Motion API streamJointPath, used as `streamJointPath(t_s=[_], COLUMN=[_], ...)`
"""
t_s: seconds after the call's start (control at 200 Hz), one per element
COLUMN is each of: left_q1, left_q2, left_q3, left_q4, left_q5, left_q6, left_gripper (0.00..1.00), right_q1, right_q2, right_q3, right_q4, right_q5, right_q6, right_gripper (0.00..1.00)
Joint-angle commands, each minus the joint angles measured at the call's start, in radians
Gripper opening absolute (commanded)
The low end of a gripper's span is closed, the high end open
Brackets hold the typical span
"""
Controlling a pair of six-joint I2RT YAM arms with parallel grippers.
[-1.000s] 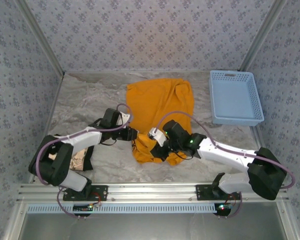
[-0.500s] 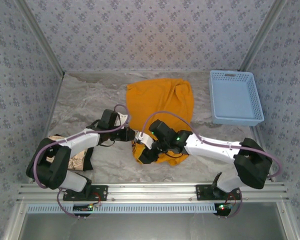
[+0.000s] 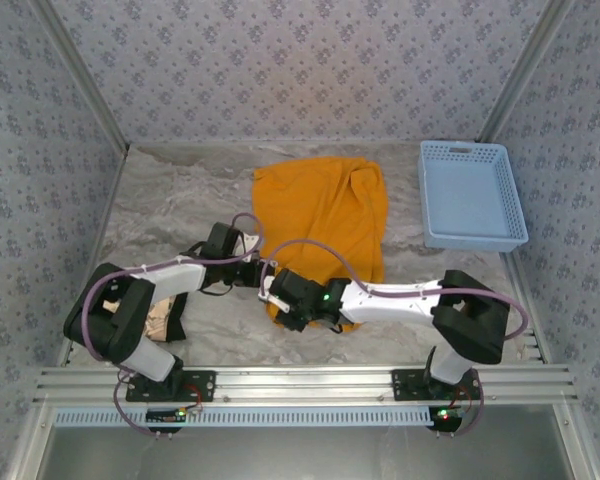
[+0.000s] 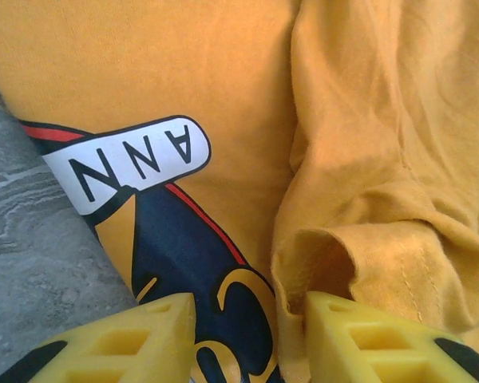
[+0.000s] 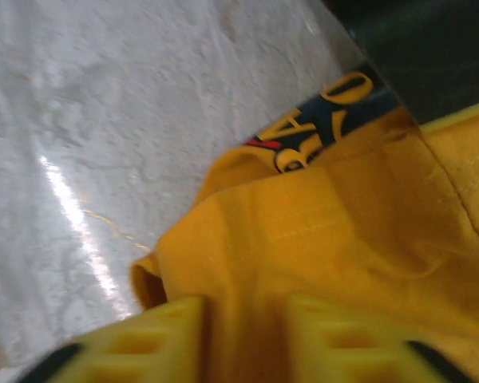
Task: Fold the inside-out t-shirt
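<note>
Right claw (image 5: 243,323) slid left, part open, closing over the t-shirt (image 3: 320,215) edge.

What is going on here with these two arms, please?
Two robot arms are working on an orange t-shirt spread on the table. Both claws meet at its near edge: the left claw sits open over the printed graphic, while the right claw is closing over a fold of fabric. The shirt lies rumpled, not neatly folded.

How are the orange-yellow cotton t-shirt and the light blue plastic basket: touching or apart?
Apart. The top external view shows bare marbled table between the t-shirt and the basket.
</note>
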Motion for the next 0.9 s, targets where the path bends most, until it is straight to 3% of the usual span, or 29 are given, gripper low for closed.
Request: streamJointPath(t_s=[0.0, 0.05, 0.145, 0.24, 0.395, 0.645, 0.77, 0.895], left_q1=[-0.013, -0.019, -0.029, -0.032, -0.040, -0.036, -0.029, -0.025], left_q2=[0.029, 0.028, 0.021, 0.029, 0.028, -0.006, -0.040, -0.084], left_q3=[0.064, 0.070, 0.072, 0.084, 0.086, 0.092, 0.101, 0.090], left_q4=[0.026, 0.024, 0.012, -0.037, -0.074, -0.112, -0.115, -0.092], left_q5=[0.014, 0.011, -0.017, -0.051, -0.097, -0.095, -0.063, -0.039], left_q6=[-0.015, -0.019, -0.003, 0.019, 0.041, 0.057, 0.024, 0.013], left_gripper=[0.39, 0.37, 0.26, 0.12, 0.00, 0.00, 0.12, 0.20], right_q1=[-0.009, -0.031, -0.102, -0.210, -0.350, -0.376, -0.308, -0.220], right_q2=[-0.019, -0.057, -0.152, -0.260, -0.449, -0.570, -0.539, -0.512], right_q3=[0.011, -0.015, -0.097, -0.223, -0.405, -0.367, -0.304, -0.264], right_q4=[0.004, 0.017, 0.050, 0.134, 0.282, 0.247, 0.293, 0.338], right_q5=[0.083, 0.042, -0.048, -0.246, -0.523, -0.650, -0.651, -0.543], right_q6=[0.038, 0.066, 0.116, 0.157, 0.205, 0.197, 0.142, 0.094], right_gripper=[0.08, 0.00, 0.00, 0.00, 0.01, 0.00, 0.00, 0.00])
